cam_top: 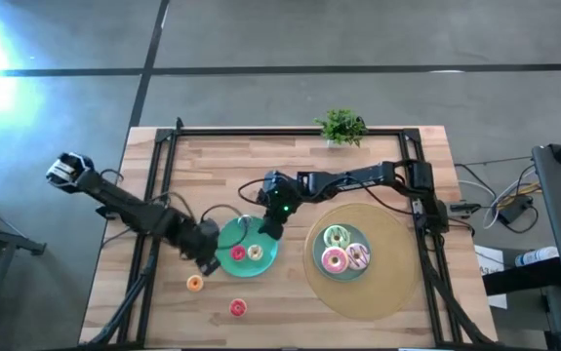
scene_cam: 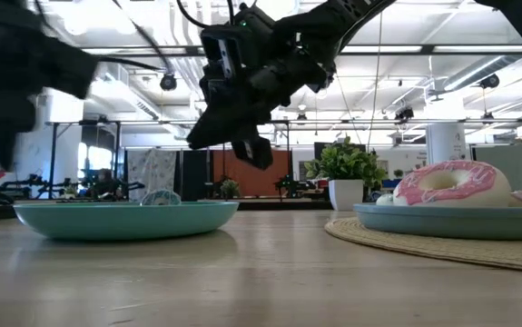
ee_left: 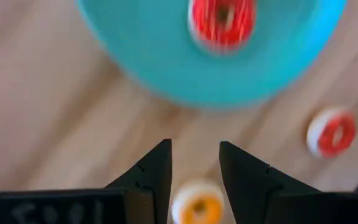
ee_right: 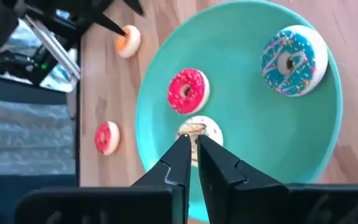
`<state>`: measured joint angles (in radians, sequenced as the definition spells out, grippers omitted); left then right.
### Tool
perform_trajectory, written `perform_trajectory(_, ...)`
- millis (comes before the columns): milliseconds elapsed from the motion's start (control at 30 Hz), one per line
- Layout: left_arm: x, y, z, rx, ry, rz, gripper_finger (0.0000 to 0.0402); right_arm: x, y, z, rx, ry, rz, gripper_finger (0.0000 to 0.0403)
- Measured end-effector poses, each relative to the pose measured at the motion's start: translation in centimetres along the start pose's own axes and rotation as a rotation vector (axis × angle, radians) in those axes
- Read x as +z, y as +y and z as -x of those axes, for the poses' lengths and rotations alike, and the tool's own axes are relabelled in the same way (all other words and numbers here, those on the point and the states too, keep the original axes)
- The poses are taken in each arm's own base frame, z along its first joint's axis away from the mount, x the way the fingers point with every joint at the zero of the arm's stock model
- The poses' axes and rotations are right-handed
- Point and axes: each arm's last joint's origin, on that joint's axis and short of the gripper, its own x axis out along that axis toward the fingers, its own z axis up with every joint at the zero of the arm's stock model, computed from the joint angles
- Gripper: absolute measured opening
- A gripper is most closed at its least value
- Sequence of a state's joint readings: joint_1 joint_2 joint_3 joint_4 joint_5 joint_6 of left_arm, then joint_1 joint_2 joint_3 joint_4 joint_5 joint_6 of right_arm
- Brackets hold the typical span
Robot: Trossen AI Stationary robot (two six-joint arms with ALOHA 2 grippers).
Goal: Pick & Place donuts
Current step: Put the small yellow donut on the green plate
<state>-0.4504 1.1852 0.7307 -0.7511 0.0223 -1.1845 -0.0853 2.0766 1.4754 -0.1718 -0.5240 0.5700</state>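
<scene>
Right wrist view looks down past the right gripper (ee_right: 192,146), its two fingers nearly pressed together with only a thin slit between them and nothing pinched, hanging above the small teal plate (ee_right: 241,37). Directly beyond the tips lies the white donut (ee_right: 198,130) with tan-brown stripes, with the pink-red donut (ee_right: 188,91) just beside it and the bluish donut (ee_right: 292,60) farther round the same plate. Off the plate on bare wood rest the red donut (ee_right: 106,137) and the orange donut (ee_right: 129,41).

From the left wrist, the left gripper (ee_left: 195,157) shows its fingers spread apart and empty, hovering over the wooden table (ee_left: 48,118), with the orange donut visible between them below; whether they touch it cannot be told.

Overhead, the left gripper sits at the small plate's left edge near the orange donut, while the right arm reaches in over the plate's upper right side. Well apart to the right, a second teal plate (cam_top: 311,255) on a round woven mat (cam_top: 392,283) carries the three larger donuts: green-iced (cam_top: 336,236), pink-iced (cam_top: 334,259) and white-purple (cam_top: 358,256). A potted plant (cam_top: 340,127) stands at the far table edge.
</scene>
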Motion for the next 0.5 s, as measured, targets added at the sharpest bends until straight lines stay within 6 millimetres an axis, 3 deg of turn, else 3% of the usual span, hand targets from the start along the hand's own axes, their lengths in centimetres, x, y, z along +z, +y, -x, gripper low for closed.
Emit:
perform_trajectory(300,-6.2,-2.2,-0.4,0.023,0.113,0.051,0.0105,0.1,0.0,0.3,-0.016,-0.009,0.047,0.0023)
perform_trajectory(500,-7.5,-3.5,-1.5,0.097,0.147,0.114,0.0105,0.3,-0.3,0.5,-0.030,-0.020,0.053,0.0023)
